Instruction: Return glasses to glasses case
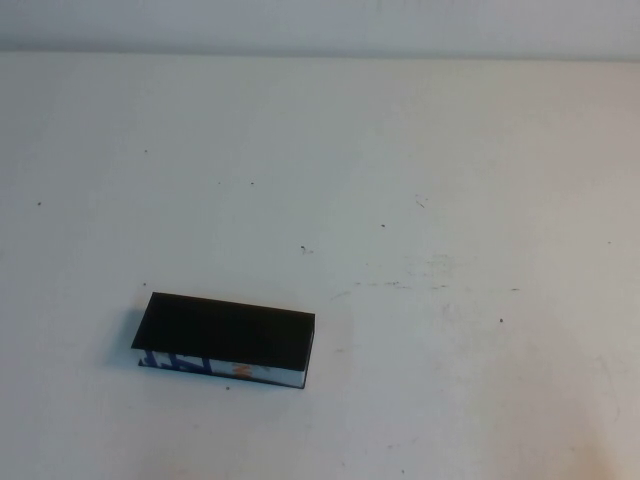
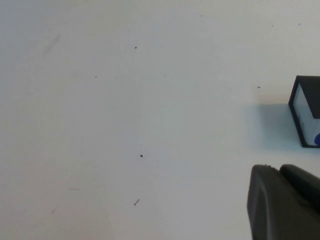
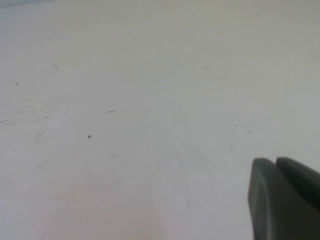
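Above bare table [image 1: 420, 180] — left gripper [image 2: 285, 200], right gripper [image 3: 285, 195] (closed) — near glasses case [image 1: 225, 335].

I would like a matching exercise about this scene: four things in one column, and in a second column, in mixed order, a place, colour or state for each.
Things:
1. glasses case
2. left tool
3. right tool
4. table

Descriptions:
a. white, with small dark specks
b. shut, over bare table, no object in its wrist view
c. black, lying on the near left part of the table
d. over the table, with the end of the case in its wrist view

Pairs: 1-c, 2-d, 3-b, 4-a
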